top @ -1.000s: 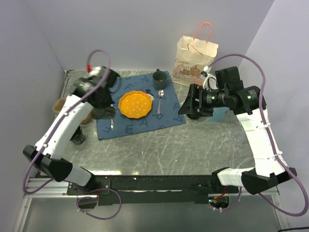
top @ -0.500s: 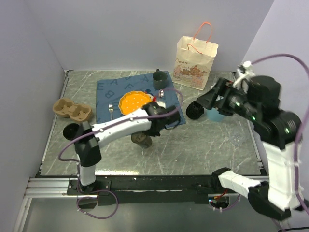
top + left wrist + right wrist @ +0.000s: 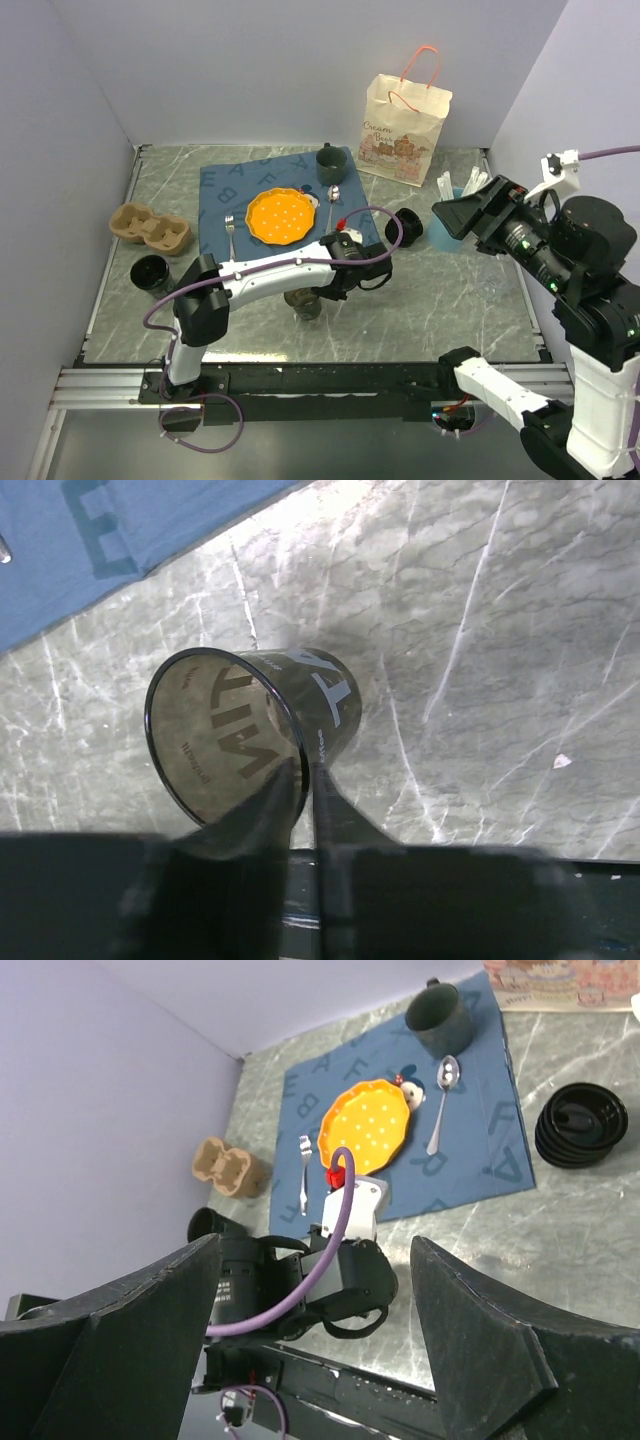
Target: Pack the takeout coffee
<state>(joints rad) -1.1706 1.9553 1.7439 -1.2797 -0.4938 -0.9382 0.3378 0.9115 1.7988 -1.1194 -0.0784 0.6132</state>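
A dark see-through takeout coffee cup (image 3: 250,735) with pale lettering stands on the marble below the blue mat (image 3: 230,185). My left gripper (image 3: 305,780) pinches its rim, one finger inside and one outside. From above, the cup (image 3: 306,304) is half hidden under the left gripper (image 3: 312,295). A second dark cup (image 3: 150,272) stands at the left beside the cardboard cup carrier (image 3: 150,228). Black lids (image 3: 408,227) are stacked right of the mat. The paper bag (image 3: 405,125) stands at the back. My right gripper (image 3: 315,1330) hangs open and holds nothing, high over the right side.
On the mat lie an orange plate (image 3: 280,215), a fork (image 3: 229,232), a spoon (image 3: 334,205) and a dark mug (image 3: 330,158). A blue cup (image 3: 445,240) with white sticks stands under the right arm.
The left arm swung from the carrier at the far left to the table's middle, carrying the cup down below the mat. The right arm rose and drew back to the right.
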